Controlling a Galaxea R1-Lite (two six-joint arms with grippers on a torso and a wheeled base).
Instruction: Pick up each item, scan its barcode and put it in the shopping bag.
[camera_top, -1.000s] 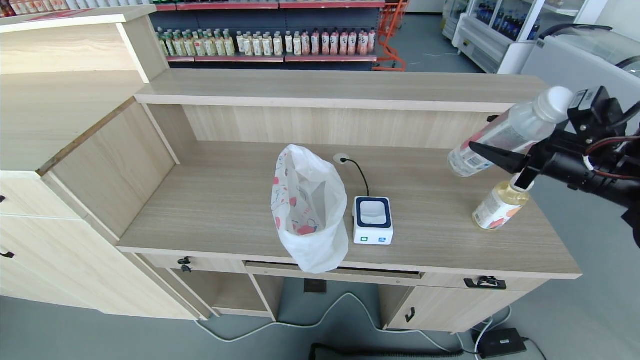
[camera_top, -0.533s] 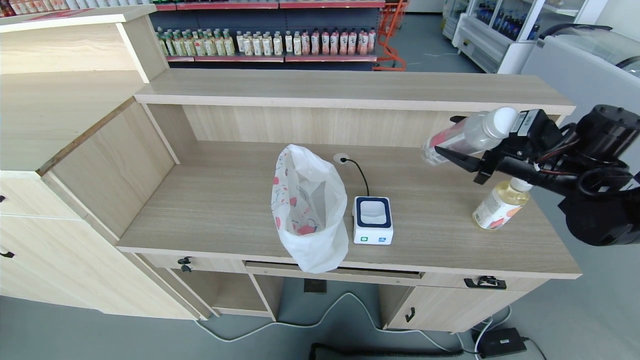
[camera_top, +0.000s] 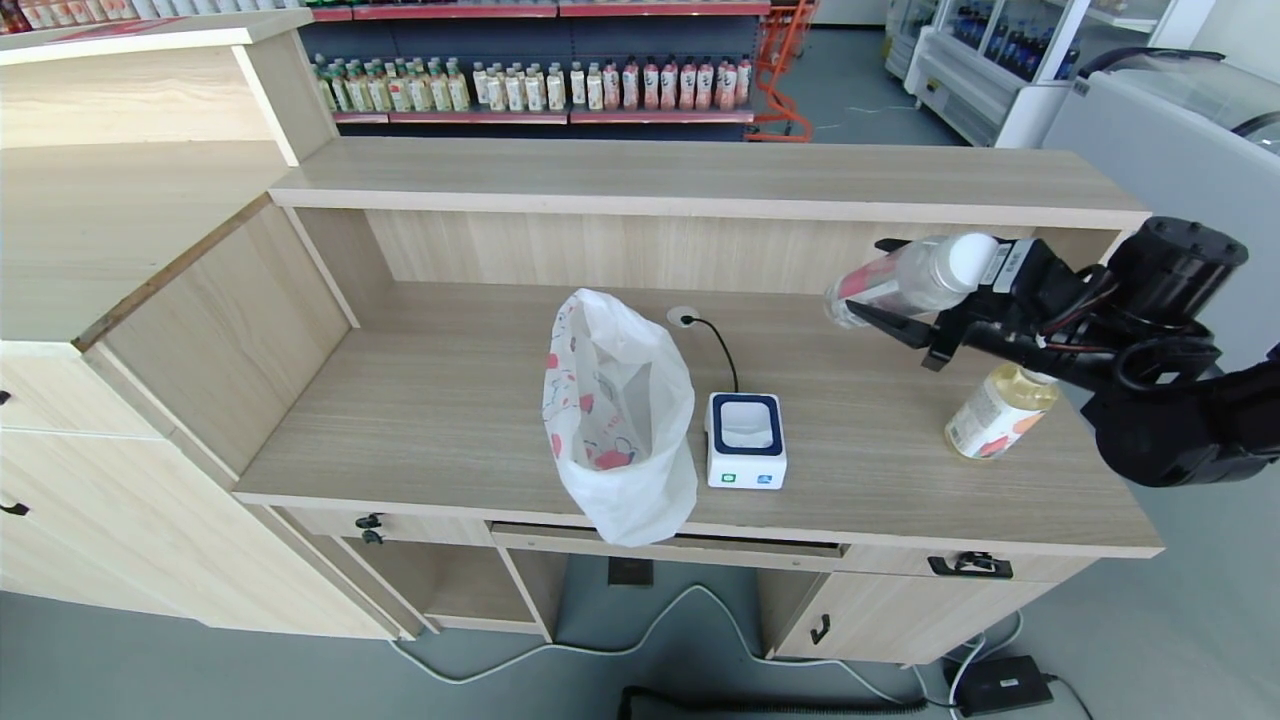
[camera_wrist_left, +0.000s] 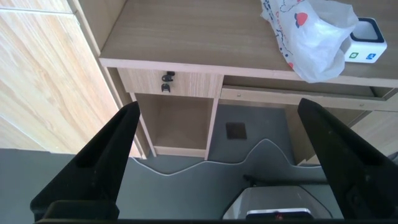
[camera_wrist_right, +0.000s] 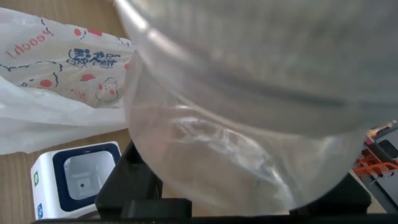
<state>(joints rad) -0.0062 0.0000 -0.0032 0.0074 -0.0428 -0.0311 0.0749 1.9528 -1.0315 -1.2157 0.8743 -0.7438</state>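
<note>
The right pincer (camera_top: 868, 280) grips a clear white-capped plastic bottle (camera_top: 915, 272), near-horizontal above the wooden tabletop (camera_top: 450, 400). The left pincer (camera_wrist_left: 217, 109) is spread wide.

A clear white-capped plastic bottle (camera_top: 905, 280) hangs tilted at upper right; a yellow drink bottle (camera_top: 995, 412) stands upright below it. At centre, an open white plastic shopping bag (camera_top: 618, 410) stands beside a white box scanner (camera_top: 745, 440).
</note>
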